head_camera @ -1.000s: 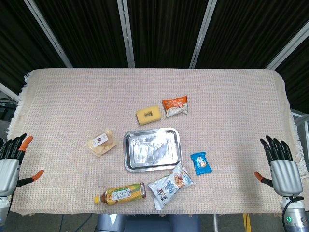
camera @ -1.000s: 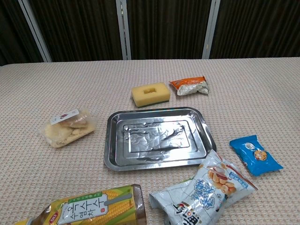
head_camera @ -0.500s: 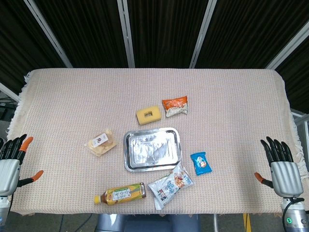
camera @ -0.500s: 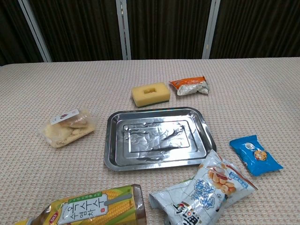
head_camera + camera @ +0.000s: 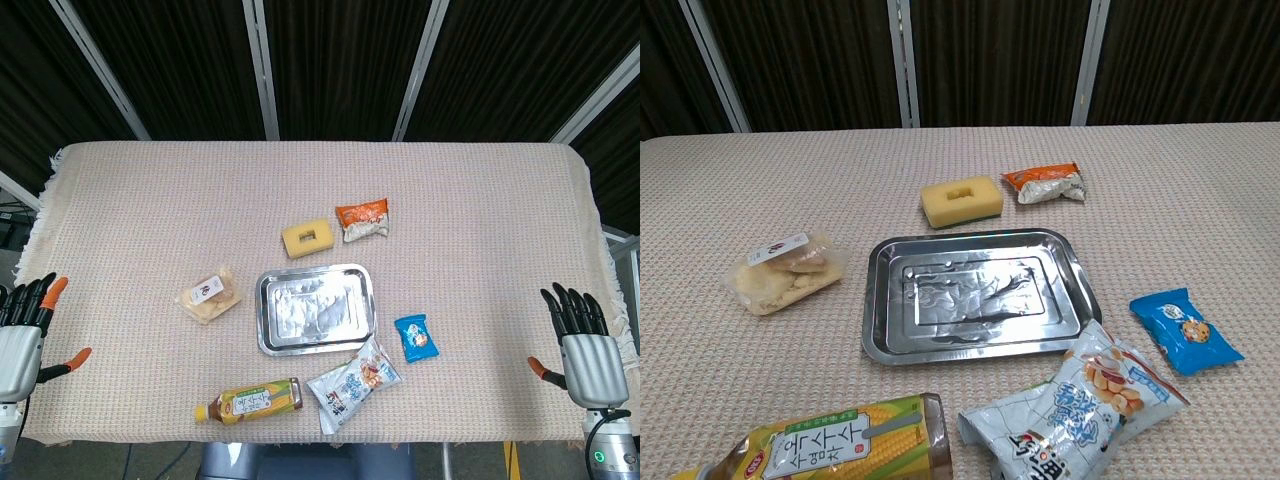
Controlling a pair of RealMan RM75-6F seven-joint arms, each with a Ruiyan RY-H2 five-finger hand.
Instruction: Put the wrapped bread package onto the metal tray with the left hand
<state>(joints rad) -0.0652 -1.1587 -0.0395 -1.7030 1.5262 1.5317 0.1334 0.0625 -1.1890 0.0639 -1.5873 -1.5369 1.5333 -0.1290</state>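
Note:
The wrapped bread package point(image 5: 210, 295) point(image 5: 784, 271) is a clear bag of pale bread with a white label, lying on the cloth left of the metal tray point(image 5: 316, 309) point(image 5: 980, 295). The tray is bare and shiny, at the table's middle. My left hand point(image 5: 22, 340) hangs at the table's left edge, fingers spread, holding nothing, far from the package. My right hand point(image 5: 582, 345) is at the right edge, likewise spread and empty. Neither hand appears in the chest view.
A yellow sponge point(image 5: 308, 238) and an orange snack packet point(image 5: 362, 219) lie behind the tray. A blue cookie packet point(image 5: 416, 338) sits to its right. A white snack bag point(image 5: 352, 384) and a corn-tea bottle point(image 5: 252, 401) lie in front.
Both hands have stayed almost still at the table edges. Nothing on the table has moved.

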